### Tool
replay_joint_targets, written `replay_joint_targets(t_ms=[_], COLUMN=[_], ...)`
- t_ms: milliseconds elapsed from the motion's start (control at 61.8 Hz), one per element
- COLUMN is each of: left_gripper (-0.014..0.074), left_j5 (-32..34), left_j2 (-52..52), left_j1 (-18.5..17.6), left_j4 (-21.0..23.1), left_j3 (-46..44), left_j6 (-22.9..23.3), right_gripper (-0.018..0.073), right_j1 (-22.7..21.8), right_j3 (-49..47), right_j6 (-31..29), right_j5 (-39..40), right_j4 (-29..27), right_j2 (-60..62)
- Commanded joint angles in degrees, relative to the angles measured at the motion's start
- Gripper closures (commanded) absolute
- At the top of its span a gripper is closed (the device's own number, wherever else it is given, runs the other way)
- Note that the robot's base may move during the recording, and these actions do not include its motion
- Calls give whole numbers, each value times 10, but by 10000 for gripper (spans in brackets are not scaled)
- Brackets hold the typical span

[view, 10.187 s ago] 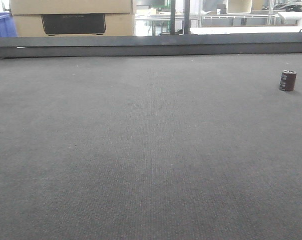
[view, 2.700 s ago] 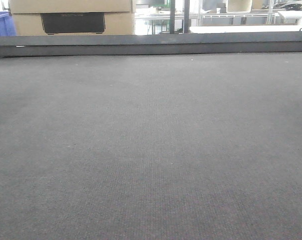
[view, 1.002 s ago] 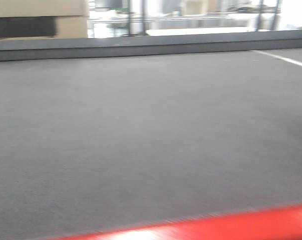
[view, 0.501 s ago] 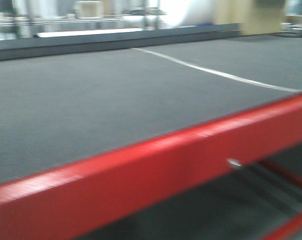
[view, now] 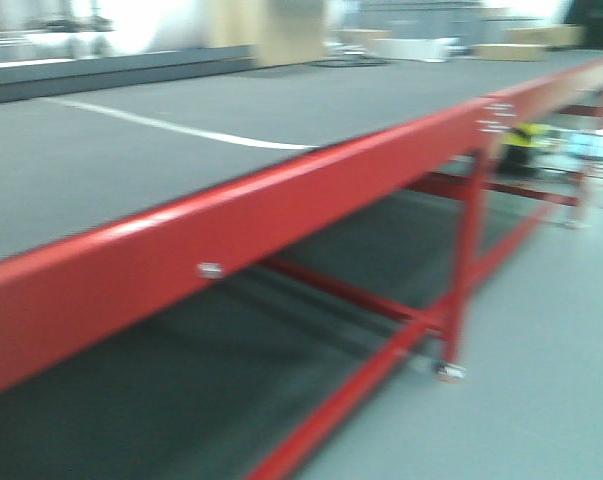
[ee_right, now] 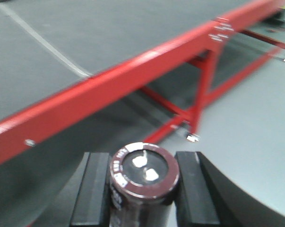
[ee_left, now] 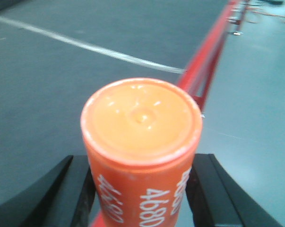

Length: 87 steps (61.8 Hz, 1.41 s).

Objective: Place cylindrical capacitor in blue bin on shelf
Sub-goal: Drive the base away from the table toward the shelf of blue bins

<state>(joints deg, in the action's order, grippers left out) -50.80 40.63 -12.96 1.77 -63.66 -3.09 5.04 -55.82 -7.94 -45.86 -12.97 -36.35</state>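
Observation:
My right gripper point(ee_right: 143, 191) is shut on the cylindrical capacitor point(ee_right: 144, 171), a dark maroon stub with a silvery rim and two metal terminals on top, upright between the black fingers point(ee_right: 94, 189). My left gripper point(ee_left: 141, 194) is shut on an orange cylinder point(ee_left: 141, 132) with white numbers on its side, also upright. Neither gripper shows in the front view. The steel shelf and the blue bin are out of view.
A long table with a red frame point(view: 281, 195) and a grey mat point(view: 91, 170) runs diagonally across the front view; a white line point(view: 171, 125) crosses the mat. Red legs and cross-braces point(view: 461, 270) with a caster point(view: 447, 371) stand on grey floor point(view: 541, 380). All views are motion-blurred.
The front view has swung to the right: the table's red edge has slid from the bottom up across the frame, and the floor and table legs have come into view.

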Motion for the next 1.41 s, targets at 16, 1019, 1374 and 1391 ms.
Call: replay_joint_targets(t_ms=[16,1019,1374,1391], left_gripper=[707,707,707,707], left_j5=[8,8,8,8], left_j2=[-3,-3,-3,-3], left_j1=[-3,-3,-3,-3], left_j4=[4,4,1,1], left_j3=[1,1,1,1], left_j6=[3,3,3,3], right_gripper=[721,721,721,721], right_j1=[1,1,1,1], right_j3=[1,1,1,1], right_j6=[-1,-1,-1,-1], right_j5=[12,12,12,12], right_j4=[2,2,1,1], right_j2=[4,4,6,6])
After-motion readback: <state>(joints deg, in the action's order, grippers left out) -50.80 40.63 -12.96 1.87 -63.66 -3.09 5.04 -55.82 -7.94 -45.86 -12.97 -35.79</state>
